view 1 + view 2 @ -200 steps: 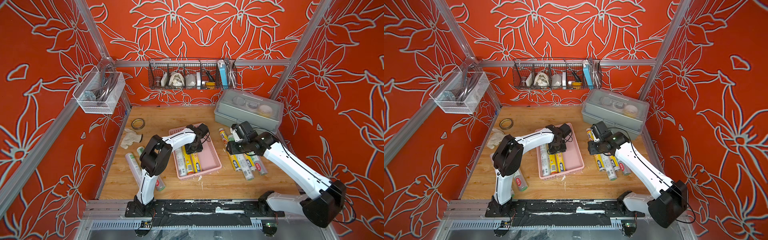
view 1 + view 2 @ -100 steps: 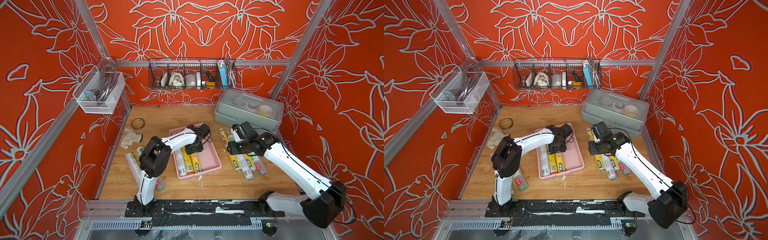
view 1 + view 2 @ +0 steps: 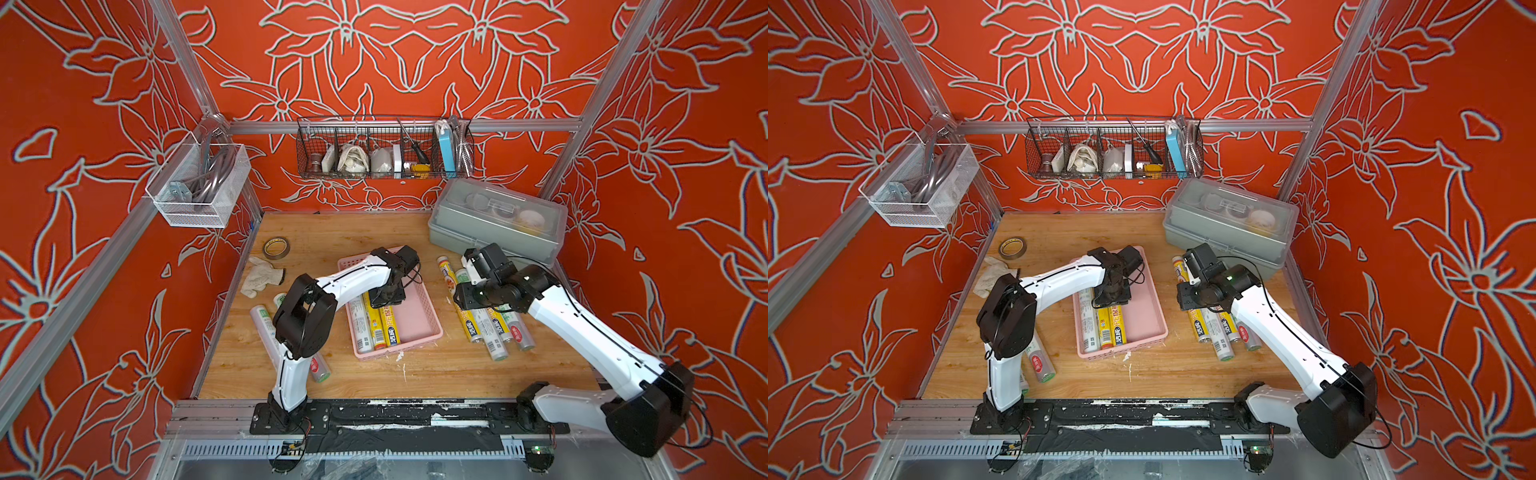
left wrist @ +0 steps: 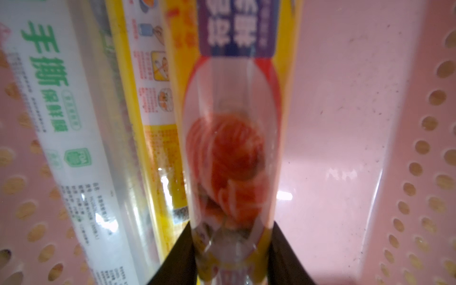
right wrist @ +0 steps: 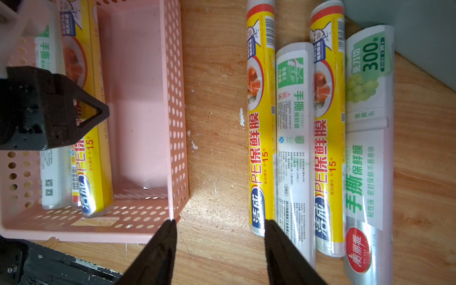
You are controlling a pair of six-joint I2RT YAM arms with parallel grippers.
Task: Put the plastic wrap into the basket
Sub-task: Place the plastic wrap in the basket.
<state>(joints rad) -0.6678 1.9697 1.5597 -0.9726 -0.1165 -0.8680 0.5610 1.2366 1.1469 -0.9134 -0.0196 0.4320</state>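
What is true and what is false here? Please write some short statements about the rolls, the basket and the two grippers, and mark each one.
1. The pink basket holds three rolls. True.
2. The right gripper holds a roll. False: it is open and empty, over the bare table between the basket and a row of four rolls.
3. The jaws of the left gripper stand on either side of a yellow roll in the basket. True.
4. The brown tape ring lies in the basket. False: it lies on the table, near the white glove.
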